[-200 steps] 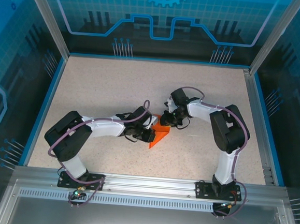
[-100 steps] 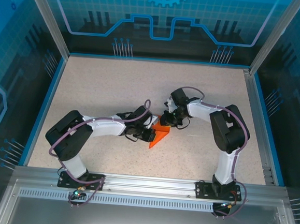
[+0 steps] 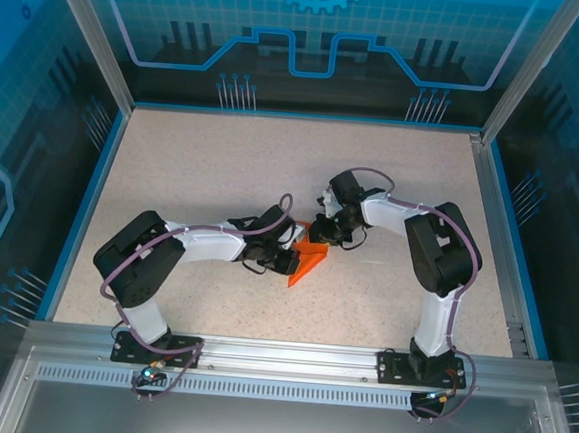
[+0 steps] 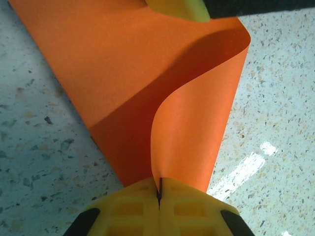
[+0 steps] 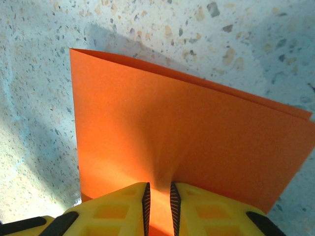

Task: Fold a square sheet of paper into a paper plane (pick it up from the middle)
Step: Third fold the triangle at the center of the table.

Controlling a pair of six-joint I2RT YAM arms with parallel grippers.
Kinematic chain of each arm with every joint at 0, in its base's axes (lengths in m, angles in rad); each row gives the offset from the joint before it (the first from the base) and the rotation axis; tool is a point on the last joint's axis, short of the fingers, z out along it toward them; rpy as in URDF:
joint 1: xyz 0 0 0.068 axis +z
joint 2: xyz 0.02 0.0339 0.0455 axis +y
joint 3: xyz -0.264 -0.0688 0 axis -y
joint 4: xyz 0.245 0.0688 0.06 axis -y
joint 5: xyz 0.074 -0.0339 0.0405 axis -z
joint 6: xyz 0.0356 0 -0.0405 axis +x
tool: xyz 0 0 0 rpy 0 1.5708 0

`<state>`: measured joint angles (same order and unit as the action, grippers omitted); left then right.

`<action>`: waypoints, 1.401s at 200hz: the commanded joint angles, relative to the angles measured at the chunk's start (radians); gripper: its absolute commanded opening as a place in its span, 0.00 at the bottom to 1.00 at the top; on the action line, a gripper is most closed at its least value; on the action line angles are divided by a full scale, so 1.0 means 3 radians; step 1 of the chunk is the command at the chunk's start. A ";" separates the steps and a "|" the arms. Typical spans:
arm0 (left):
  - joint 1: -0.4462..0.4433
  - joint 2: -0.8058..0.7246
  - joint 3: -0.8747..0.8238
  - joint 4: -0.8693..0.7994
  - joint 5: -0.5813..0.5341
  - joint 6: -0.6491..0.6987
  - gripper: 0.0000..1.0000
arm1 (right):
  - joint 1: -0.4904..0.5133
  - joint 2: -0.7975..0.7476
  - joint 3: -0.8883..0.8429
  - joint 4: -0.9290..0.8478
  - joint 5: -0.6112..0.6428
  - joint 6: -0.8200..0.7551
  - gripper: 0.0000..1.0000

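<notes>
Left elbow (image 3: 138, 253) crept inward; left gripper (image 4: 158, 191) clamped tight on folded orange paper sheet (image 4: 123, 73), right gripper (image 5: 158, 195) part open at opposite edge.

The table (image 3: 224, 161) is a pale speckled slab, flecked tan and dark up close, with a bright streak of glare (image 4: 248, 164) on it. A thin blue border (image 3: 87, 211) runs along its left, far and right sides. Slanted metal posts (image 3: 88, 30) rise at the far corners, framing a back panel (image 3: 313, 48) printed with blue lines and a gear. At the near edge lies an aluminium rail (image 3: 289, 352), then a slotted strip (image 3: 276, 388) and a grey metal sheet (image 3: 253, 424).
</notes>
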<state>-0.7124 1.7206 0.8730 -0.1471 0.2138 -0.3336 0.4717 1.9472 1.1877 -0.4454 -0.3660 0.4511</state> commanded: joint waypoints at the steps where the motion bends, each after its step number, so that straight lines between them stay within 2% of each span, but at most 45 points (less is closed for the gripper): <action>1: 0.0033 0.0032 -0.0005 0.0030 -0.0038 0.0043 0.00 | 0.0049 0.0056 0.0034 -0.0131 0.0067 -0.0011 0.21; 129: 0.0030 0.0135 -0.0056 0.0016 -0.0107 0.0019 0.00 | 0.0049 -0.0021 0.0062 -0.0111 -0.0002 0.0028 0.24; 166: 0.0032 0.0119 -0.0097 0.0035 -0.0107 0.0004 0.00 | 0.0023 -0.0374 0.0042 -0.0132 0.0094 0.0095 0.25; 194: 0.0030 0.0094 -0.0128 0.0060 -0.0100 -0.0014 0.00 | -0.0032 -0.0743 -0.0201 -0.0003 0.0122 0.0178 0.23; 241: 0.0028 0.0052 -0.0130 0.0063 -0.0118 -0.0031 0.00 | -0.0033 -0.0941 -0.0720 0.0439 -0.0441 0.0393 0.12; 266: 0.0029 0.0040 -0.0123 0.0052 -0.0120 -0.0034 0.00 | -0.0016 -0.0895 -0.0903 0.0698 -0.0705 0.0509 0.10; 280: 0.0030 0.0040 -0.0118 0.0053 -0.0124 -0.0038 0.00 | 0.0023 -0.0852 -0.0927 0.0732 -0.0704 0.0512 0.10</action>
<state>-0.7113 1.7344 0.8612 -0.1143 0.2134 -0.3412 0.4652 1.6760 0.9253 -0.3054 -0.4950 0.5697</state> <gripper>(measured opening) 0.047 0.104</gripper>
